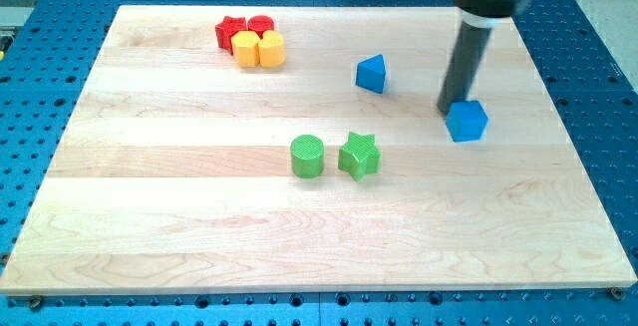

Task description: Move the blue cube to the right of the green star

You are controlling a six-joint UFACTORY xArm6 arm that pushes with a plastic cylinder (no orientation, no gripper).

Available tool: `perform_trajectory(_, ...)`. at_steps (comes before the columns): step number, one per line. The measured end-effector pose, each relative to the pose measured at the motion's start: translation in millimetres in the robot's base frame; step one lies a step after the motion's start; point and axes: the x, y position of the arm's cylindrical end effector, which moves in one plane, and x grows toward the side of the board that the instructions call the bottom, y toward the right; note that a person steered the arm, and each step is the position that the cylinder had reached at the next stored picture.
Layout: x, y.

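Observation:
The blue cube [468,121] lies on the wooden board at the view's right. The green star [359,156] lies near the board's middle, to the left of and a little below the cube. My tip [453,106] is at the cube's upper left edge, touching it or very close to it. The dark rod rises from there toward the view's top.
A green cylinder [307,156] stands just left of the green star. A blue triangular block [372,73] lies above the star. A red star [230,32], a red cylinder [261,26] and two yellow blocks [258,49] cluster at the top left. The wooden board [199,226] sits on a blue perforated table.

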Motion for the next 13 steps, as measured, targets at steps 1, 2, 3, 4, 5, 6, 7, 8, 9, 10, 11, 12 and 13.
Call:
perform_trajectory(1, 24, 49)
perform_trajectory(2, 34, 84)
perform_trajectory(3, 48, 89)
perform_trajectory(4, 48, 48)
perform_trajectory(5, 48, -14)
perform_trajectory(6, 35, -33)
perform_trajectory(7, 18, -35)
perform_trajectory(8, 19, -46)
perform_trajectory(9, 26, -48)
perform_trajectory(10, 17, -58)
perform_trajectory(11, 21, -83)
perform_trajectory(12, 30, -56)
perform_trajectory(13, 34, -52)
